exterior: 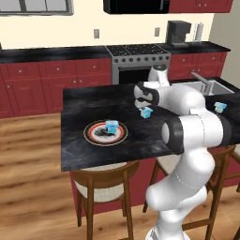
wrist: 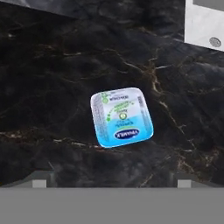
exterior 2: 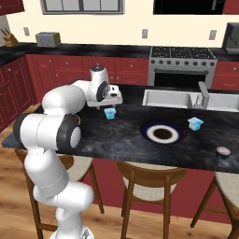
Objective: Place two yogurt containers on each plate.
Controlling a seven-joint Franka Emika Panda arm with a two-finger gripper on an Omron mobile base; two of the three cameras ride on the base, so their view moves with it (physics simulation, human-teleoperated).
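the claw [wrist: 112,181] is being held wide open above the black marble bench [exterior: 84,140], with nothing gripped between its jaws. directly under it, in the hand view, a yogurt container [wrist: 121,117] is sitting lid-up on the bare stone, apart from both plates; the same cup is being seen just below the hand in the left base view [exterior: 146,111] and in the right base view [exterior 2: 110,113]. a second yogurt container [exterior: 111,125] is resting on the white plate with red-orange and black rings [exterior: 93,135]. the dark navy plate [exterior 2: 151,135] is lying near the sink [exterior 2: 168,99] with no cup on it, and a third yogurt container [exterior 2: 195,123] is standing just beside it on the bench. a fourth yogurt container [exterior 2: 223,152] is being seen near the bench's front edge.
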